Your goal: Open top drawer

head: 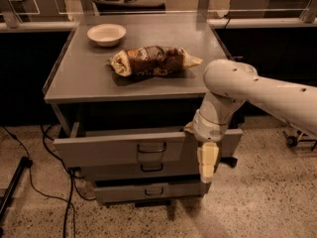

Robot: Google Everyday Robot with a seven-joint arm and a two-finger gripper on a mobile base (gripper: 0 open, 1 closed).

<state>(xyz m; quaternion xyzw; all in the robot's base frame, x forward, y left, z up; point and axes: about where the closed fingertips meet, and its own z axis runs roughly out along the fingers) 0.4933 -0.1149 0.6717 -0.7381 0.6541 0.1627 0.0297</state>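
The top drawer [114,150] is the widest grey front under the table top, with a small dark wire handle [151,148] at its centre. It stands pulled out, with a dark gap behind its upper edge. My gripper [208,162] hangs pointing down in front of the drawer's right end, its cream tip over the front. The white arm [257,88] reaches in from the right, and its wrist sits at the drawer's top edge. The two narrower drawers, middle [148,168] and bottom [148,191], sit further back below.
A white bowl [106,33] and a brown snack bag [153,61] lie on the grey table top [74,78]. Cables [44,182] and a black stand leg [12,187] lie on the floor at left. A small wheel [292,140] is at right.
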